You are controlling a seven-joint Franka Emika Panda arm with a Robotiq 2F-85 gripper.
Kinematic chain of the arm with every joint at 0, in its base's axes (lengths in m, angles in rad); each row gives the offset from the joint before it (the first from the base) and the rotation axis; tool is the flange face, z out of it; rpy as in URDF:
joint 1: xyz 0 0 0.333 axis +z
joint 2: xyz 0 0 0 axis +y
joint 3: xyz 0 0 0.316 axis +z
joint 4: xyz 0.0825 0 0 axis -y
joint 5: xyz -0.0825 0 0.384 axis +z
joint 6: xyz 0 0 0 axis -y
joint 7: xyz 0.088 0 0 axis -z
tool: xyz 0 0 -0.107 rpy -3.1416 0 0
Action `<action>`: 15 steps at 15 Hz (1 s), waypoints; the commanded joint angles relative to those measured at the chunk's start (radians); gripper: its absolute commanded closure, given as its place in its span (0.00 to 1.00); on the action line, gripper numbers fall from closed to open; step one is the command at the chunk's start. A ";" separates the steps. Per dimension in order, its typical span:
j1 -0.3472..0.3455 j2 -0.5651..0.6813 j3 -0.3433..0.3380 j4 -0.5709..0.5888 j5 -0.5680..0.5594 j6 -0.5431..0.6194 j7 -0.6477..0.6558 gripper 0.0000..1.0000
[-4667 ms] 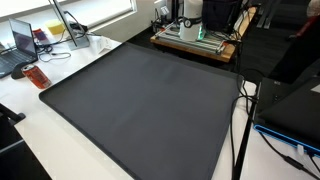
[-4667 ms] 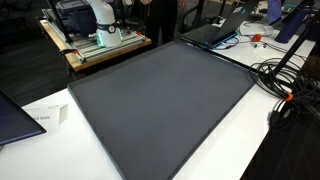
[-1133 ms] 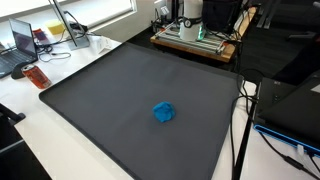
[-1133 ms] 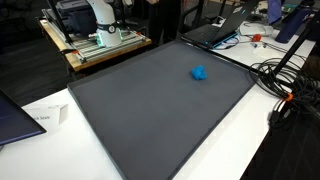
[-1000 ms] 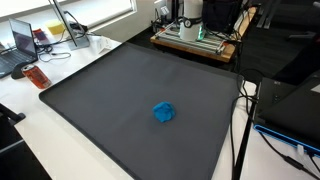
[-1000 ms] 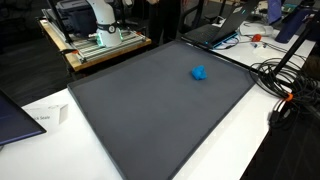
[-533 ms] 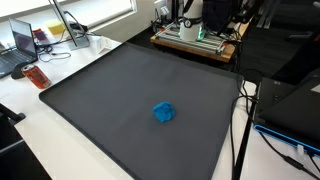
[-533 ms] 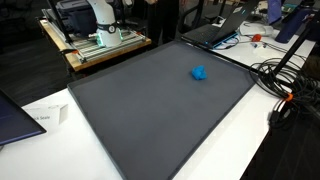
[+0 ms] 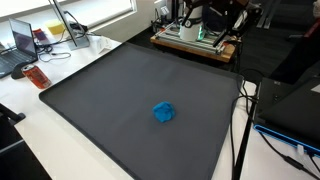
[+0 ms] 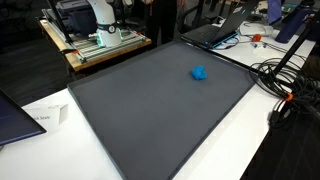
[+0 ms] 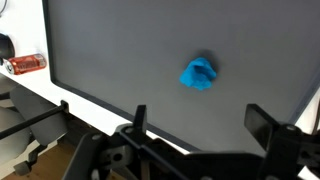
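A small crumpled blue object (image 9: pixel 163 112) (image 10: pixel 200 72) lies alone on a large dark grey mat (image 9: pixel 110 85) (image 10: pixel 140 105), towards one side. In the wrist view the blue object (image 11: pixel 198 74) sits on the mat (image 11: pixel 110 45) well ahead of my gripper (image 11: pixel 205 125), roughly in line with the gap between the fingers. The two black fingers (image 11: pixel 268 125) stand wide apart, open, with nothing between them. The gripper hangs back near the mat's edge, far from the object. In both exterior views the arm's white base (image 9: pixel 192 12) (image 10: pixel 102 14) shows behind the mat, in the first with the dark gripper raised in front of it.
The mat lies on a white table (image 9: pixel 40 130). A red can (image 9: pixel 35 76) (image 11: pixel 25 64) and a laptop (image 9: pixel 22 40) lie beside one edge. Another laptop (image 10: pixel 215 30) and black cables (image 10: pixel 285 90) crowd a corner. A small card (image 10: pixel 50 117) lies beside the mat.
The mat was bare in the oldest frames; the blue object has lain still for the last second. The dark gripper moves high up in front of the base behind the mat.
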 commanded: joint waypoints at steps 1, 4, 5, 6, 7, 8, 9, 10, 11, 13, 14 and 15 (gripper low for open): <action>0.062 0.056 -0.021 0.004 -0.065 -0.022 -0.035 0.00; 0.119 0.126 -0.027 0.009 -0.161 -0.034 -0.039 0.00; 0.138 0.151 -0.034 0.013 -0.203 -0.037 -0.032 0.00; 0.148 0.172 -0.034 0.012 -0.222 -0.028 -0.046 0.00; 0.157 0.191 -0.037 0.009 -0.248 -0.018 -0.055 0.00; 0.162 0.207 -0.038 0.006 -0.269 -0.005 -0.063 0.00; 0.166 0.225 -0.041 0.002 -0.294 0.005 -0.073 0.00; 0.163 0.237 -0.039 -0.003 -0.308 0.026 -0.092 0.00; 0.161 0.250 -0.041 -0.009 -0.329 0.047 -0.108 0.00; 0.147 0.265 -0.041 -0.024 -0.360 0.113 -0.147 0.00; 0.142 0.272 -0.045 -0.030 -0.379 0.146 -0.164 0.00; 0.134 0.276 -0.048 -0.040 -0.395 0.187 -0.185 0.00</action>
